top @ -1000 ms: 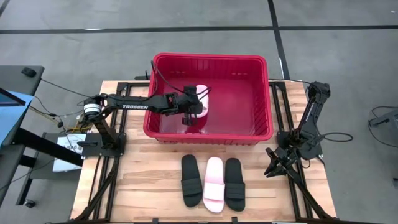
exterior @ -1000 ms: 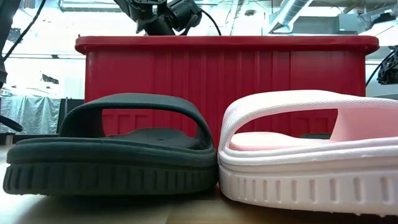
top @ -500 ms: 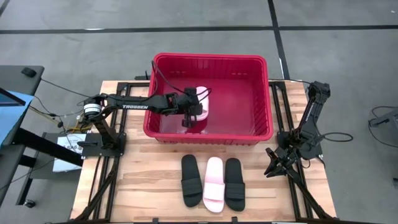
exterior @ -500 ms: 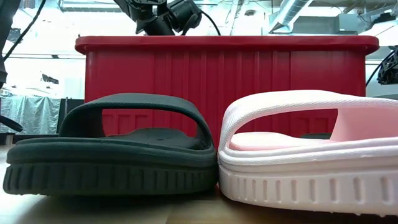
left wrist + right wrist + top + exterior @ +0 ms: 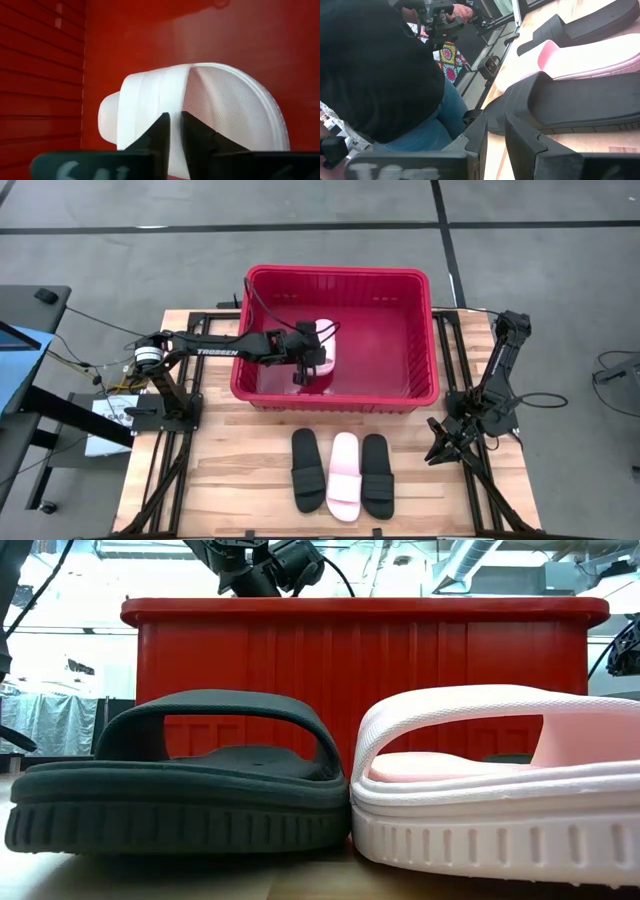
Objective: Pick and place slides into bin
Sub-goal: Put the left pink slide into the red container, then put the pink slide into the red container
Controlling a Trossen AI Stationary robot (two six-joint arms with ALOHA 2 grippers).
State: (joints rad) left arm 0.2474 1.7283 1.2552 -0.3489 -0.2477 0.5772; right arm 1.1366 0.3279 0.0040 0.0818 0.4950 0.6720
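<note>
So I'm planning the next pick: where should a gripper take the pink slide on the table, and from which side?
Probably the wide strap of the pink slide, from straight above. It lies sole-down between two black slides pressed against its sides, so the edges are blocked, while the strap arches clear of the footbed.

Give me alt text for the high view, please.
Seen from above, the left gripper reaches into the red bin, over a pale pink slide inside it. Three slides, black, pink, black, lie in a row on the table; the right gripper waits beside them.
</note>
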